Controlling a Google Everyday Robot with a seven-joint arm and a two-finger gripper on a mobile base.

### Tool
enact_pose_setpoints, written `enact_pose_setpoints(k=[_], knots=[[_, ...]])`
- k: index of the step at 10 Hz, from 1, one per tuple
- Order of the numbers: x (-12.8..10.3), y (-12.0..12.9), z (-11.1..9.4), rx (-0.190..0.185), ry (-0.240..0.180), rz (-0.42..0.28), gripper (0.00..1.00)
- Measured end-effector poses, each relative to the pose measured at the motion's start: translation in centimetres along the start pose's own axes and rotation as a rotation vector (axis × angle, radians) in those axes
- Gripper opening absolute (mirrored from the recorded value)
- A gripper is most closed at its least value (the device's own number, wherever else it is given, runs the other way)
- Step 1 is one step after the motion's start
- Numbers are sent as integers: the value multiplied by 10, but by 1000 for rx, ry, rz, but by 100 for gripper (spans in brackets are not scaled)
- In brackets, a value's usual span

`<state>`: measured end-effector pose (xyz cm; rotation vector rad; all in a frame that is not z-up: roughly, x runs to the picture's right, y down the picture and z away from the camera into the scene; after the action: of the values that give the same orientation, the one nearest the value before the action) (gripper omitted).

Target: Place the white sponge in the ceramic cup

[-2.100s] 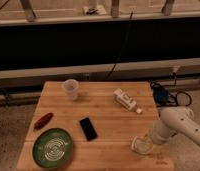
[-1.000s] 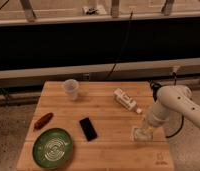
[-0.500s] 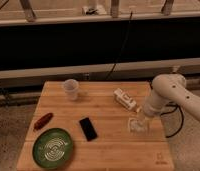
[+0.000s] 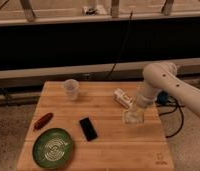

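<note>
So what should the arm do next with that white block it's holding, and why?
Probably carry it across toward the ceramic cup, staying raised. The gripper is shut on the white sponge near the right of the picture, just in front of the white bottle. The cup stands upright, well apart, at the table's far left corner, so the sponge likely has to get above its rim first.

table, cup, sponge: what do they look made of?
table: wood, plank seams and grain show, matte finish. ceramic cup: pale and smooth, probably glazed ceramic, though plastic can't be ruled out. white sponge: off-white matte block, likely foam, held in the shut jaws of the gripper at the table's right side.
</note>
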<state>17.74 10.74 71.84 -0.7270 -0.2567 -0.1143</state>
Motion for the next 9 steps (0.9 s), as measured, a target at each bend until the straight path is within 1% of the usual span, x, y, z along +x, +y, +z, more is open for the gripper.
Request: enact_pose_setpoints(k=[2, 3, 5, 9], knots=[[-23, -21, -12, 2, 13, -28, 0], [-29, -29, -17, 2, 17, -39, 0], [-32, -34, -20, 5, 22, -54, 0], [-75, -61, -20, 14, 47, -117, 0]])
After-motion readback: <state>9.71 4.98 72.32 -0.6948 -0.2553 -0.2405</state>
